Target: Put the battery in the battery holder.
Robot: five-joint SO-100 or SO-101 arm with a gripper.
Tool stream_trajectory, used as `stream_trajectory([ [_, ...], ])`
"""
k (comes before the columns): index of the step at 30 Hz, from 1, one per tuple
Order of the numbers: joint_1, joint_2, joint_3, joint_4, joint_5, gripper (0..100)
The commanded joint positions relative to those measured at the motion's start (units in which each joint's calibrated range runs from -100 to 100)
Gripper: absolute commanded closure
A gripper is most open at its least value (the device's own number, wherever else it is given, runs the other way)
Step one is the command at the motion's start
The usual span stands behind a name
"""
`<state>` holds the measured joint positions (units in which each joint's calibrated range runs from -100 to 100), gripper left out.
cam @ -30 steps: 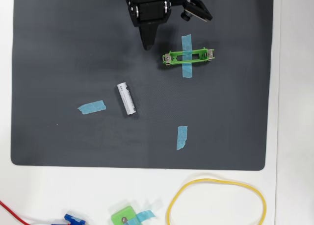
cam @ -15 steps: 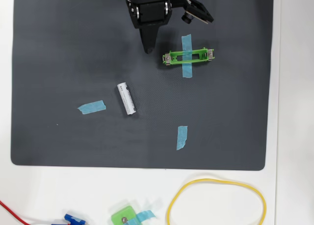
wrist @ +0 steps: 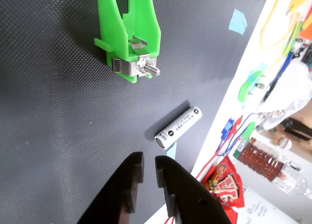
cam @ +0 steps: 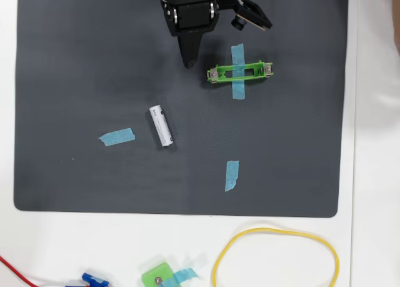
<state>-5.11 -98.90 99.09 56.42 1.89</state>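
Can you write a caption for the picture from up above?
Empty gripper hovers over the dark mat, between the white battery and the taped-down green battery holder.

The mat (wrist: pixel 58 112) has a dark, matt, finely woven texture. The battery holder (wrist: pixel 127 33) is smooth, bright-green plastic with a slight sheen; its end contact and screw (wrist: pixel 148 67) are bare, shiny metal. The battery (wrist: pixel 178 128) has a smooth, white, satin wrapper and a metallic end face. The tool (wrist: pixel 148 168) is matt black plastic. The worktop (cam: pixel 375 174) is plain, smooth white.
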Motion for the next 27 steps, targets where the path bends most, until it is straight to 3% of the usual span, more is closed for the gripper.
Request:
stream_trajectory([
  [1,0.39,-0.42,-0.15,-1.08,-0.38,100],
  [27,0.49,-0.42,0.03,-1.43,0.09,99],
])
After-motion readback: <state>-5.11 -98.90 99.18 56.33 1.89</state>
